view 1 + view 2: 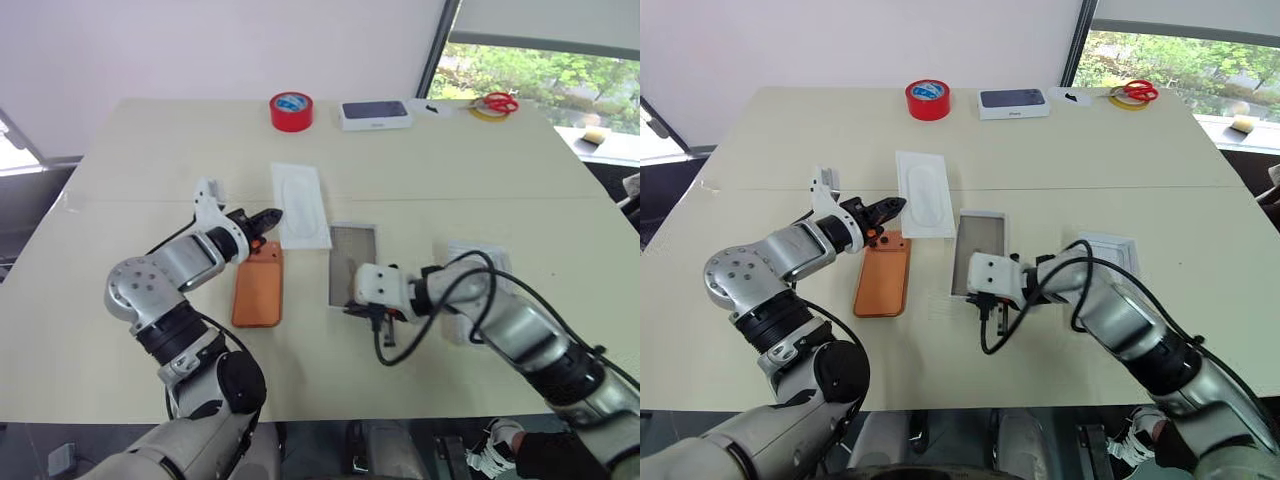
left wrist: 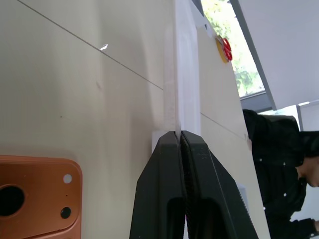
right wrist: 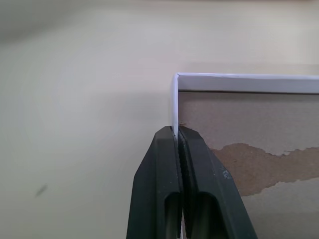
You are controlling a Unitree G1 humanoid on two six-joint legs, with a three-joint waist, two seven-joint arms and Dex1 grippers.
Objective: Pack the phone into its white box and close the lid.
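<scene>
One slim orange smartphone [image 1: 258, 289] lies back-up on the cream tabletop [image 1: 150, 160], long axis running away from the robot, camera block at the far end. One shallow white cardboard tray [image 1: 351, 264] with a brownish-grey floor lies just right of it, parallel. One flat white insert card [image 1: 300, 204] is held up off the table. One white lid [image 1: 478, 258] sits right of the tray.

Left gripper [image 1: 268, 217]: jaws shut, holding the insert card's edge, above the phone's far end. Right gripper [image 3: 176, 133]: jaws pinched on the tray's wall at its near corner.
</scene>
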